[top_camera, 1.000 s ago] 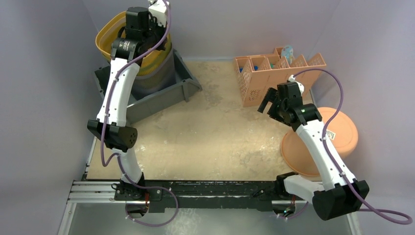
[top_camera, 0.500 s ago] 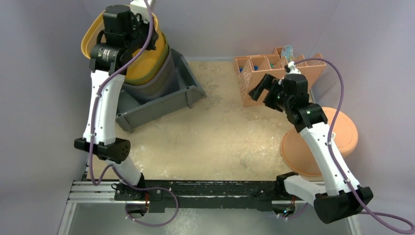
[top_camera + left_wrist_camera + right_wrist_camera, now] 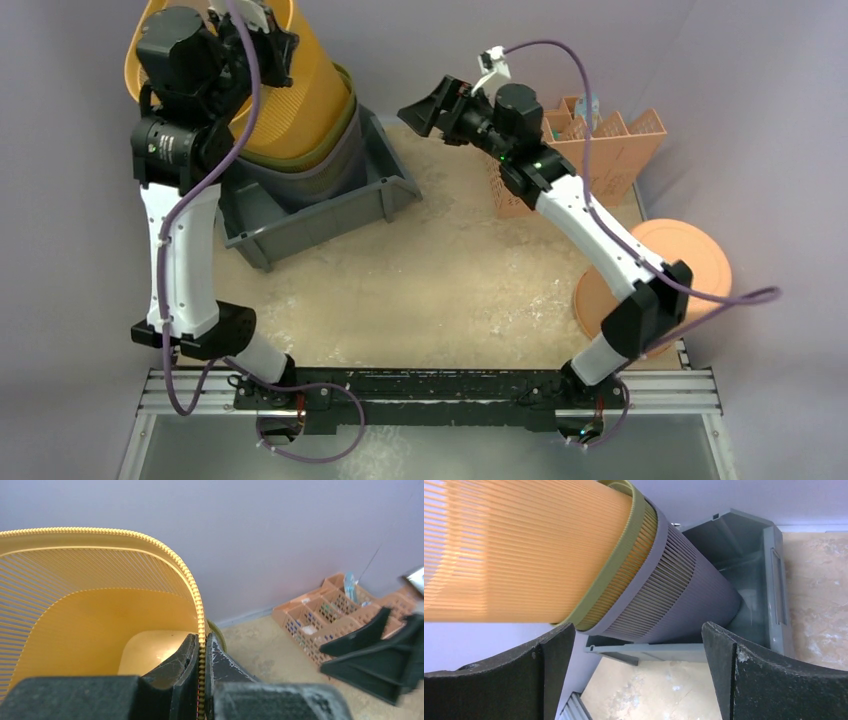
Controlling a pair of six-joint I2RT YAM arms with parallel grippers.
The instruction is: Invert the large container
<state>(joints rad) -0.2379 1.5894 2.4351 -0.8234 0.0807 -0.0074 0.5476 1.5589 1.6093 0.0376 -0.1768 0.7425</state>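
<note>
The large container is a ribbed yellow basket point(image 3: 300, 90), lifted and tilted at the back left, its lower end still inside an olive-rimmed basket point(image 3: 346, 104) and a grey basket point(image 3: 335, 160). My left gripper point(image 3: 262, 38) is shut on its rim; in the left wrist view point(image 3: 201, 652) one finger is inside the yellow basket point(image 3: 75, 605) and one outside. My right gripper point(image 3: 425, 108) is open and empty, a little to the right of the stack. In the right wrist view point(image 3: 638, 626) it faces the yellow basket point(image 3: 514, 545), olive rim point(image 3: 624, 560) and grey basket point(image 3: 674, 590).
The nested baskets stand in a grey bin point(image 3: 330, 215), also in the right wrist view point(image 3: 754, 580). An orange compartment crate point(image 3: 600, 150) is at the back right. A round orange tub stands upside down at the right edge. Purple walls are close behind.
My left gripper has raised the yellow basket up and to the left, partly out of the stack. My right arm has swung from the right side towards the baskets at the back centre.
</note>
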